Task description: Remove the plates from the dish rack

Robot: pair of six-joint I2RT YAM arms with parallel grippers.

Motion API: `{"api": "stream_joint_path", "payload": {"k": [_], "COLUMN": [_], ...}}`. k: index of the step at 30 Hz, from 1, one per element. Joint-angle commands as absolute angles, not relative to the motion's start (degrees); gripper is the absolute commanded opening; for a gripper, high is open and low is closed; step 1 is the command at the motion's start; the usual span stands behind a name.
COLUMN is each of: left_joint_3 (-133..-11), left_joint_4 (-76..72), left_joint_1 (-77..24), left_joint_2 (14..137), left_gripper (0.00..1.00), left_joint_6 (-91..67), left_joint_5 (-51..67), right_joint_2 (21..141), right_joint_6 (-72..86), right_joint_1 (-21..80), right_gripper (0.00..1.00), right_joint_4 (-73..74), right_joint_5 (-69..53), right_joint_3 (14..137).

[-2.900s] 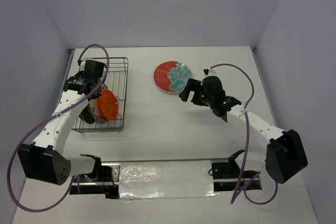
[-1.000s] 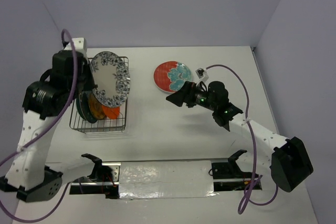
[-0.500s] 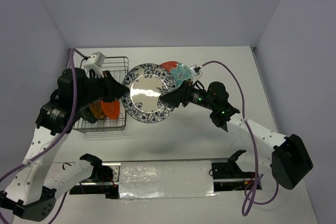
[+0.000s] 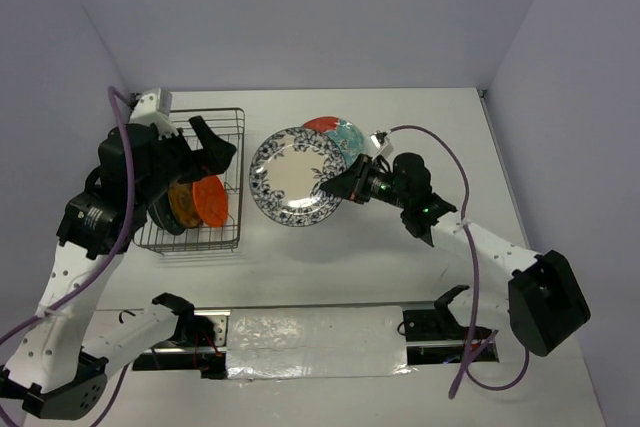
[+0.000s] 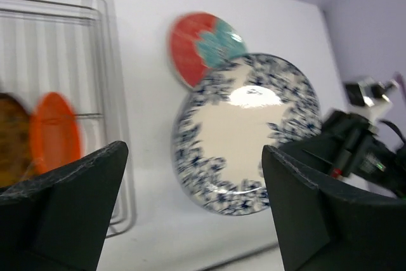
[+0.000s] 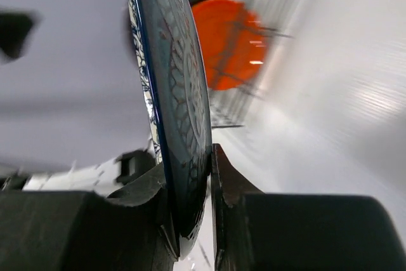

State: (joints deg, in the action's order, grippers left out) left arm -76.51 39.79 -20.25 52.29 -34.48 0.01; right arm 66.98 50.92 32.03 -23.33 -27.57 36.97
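The white-and-blue patterned plate hangs tilted over the table between the two arms. My right gripper is shut on its right rim; in the right wrist view the plate's edge sits pinched in the gripper. My left gripper is open and apart from the plate, above the dish rack. Its fingers frame the plate. The small orange plate stands in the rack. The red plate with teal flowers lies on the table, partly hidden.
Darker plates stand in the rack left of the orange plate. The red plate lies just beyond the held plate. Purple cables loop off both arms. Walls close the table at the back and sides.
My left gripper has let go of the white-and-blue plate and pulled back over the rack. My right gripper has shut on the plate's right rim and now carries it alone.
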Motion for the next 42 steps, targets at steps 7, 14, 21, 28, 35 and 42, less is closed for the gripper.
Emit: {"api": "stream_joint_path", "payload": {"k": [7, 14, 21, 28, 35, 42], "left_joint_3": [-71.7, -55.2, -50.0, -49.4, -49.4, -49.5], "left_joint_4": [46.5, 35.3, 32.6, 33.2, 33.4, 33.7], "left_joint_1": [-20.4, -20.4, -20.4, -20.4, -20.3, -20.4], "left_joint_2": [43.1, 32.0, 26.5, 27.7, 28.0, 28.3], "left_gripper": [1.00, 1.00, 1.00, 0.99, 0.99, 1.00], "left_joint_6": [-27.1, -22.7, -23.6, -24.2, -24.2, -24.5], "left_joint_5": [-27.7, -20.7, -22.5, -23.6, -23.7, -24.3], "right_joint_2": [82.9, 102.4, 112.4, 115.0, 115.4, 116.5], "right_joint_6": [53.8, 52.0, 49.2, 46.5, 39.8, 28.8], "right_joint_1": [14.0, 9.4, 8.4, 8.6, 9.1, 12.2], "right_gripper": [0.00, 0.00, 0.11, 0.27, 0.65, 1.00], "right_joint_4": [-21.4, -21.9, -15.5, -11.0, -2.0, 20.6], "right_joint_5": [-29.6, -37.9, -39.2, -38.1, -36.0, -17.3], "right_joint_3": [49.2, 63.6, 72.7, 74.1, 78.2, 88.1]}}
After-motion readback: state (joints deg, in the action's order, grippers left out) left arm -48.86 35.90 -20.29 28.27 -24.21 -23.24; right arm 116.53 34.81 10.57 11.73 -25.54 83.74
